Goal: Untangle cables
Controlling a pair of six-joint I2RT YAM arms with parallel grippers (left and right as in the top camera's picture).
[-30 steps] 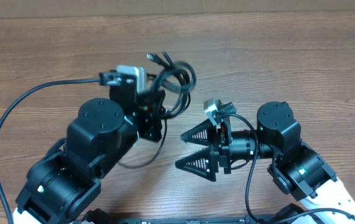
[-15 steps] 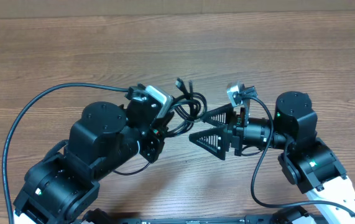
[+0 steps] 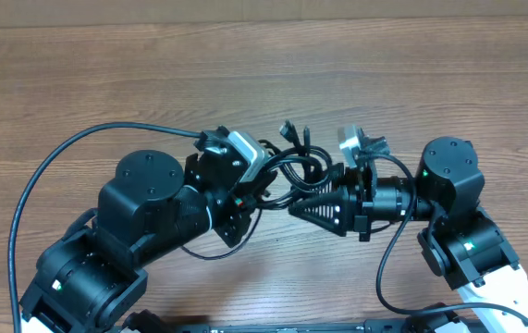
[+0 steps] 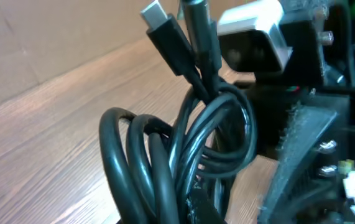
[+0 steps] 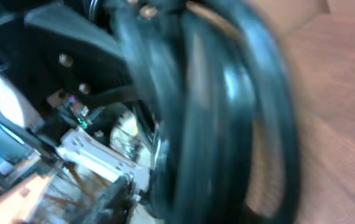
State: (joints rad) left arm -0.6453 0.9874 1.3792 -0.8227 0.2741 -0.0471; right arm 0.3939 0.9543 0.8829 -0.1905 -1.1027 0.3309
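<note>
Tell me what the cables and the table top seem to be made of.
The cables: probably a black rubbery or plastic jacket, smooth with a slight sheen; they bend in tight loops and catch soft highlights. The table top: wood or a wood-look laminate, matte brown. Grain lines show, but the pictures do not settle which of the two it is.

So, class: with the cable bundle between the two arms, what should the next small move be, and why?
Probably finish closing the right fingers on the loops, so they can pull away from the left fingers, which are shut on the cables. The right pair is still partly open at the loops, and closing; whether it grips a strand is unclear, and a gentle pull after closing would test that.
</note>
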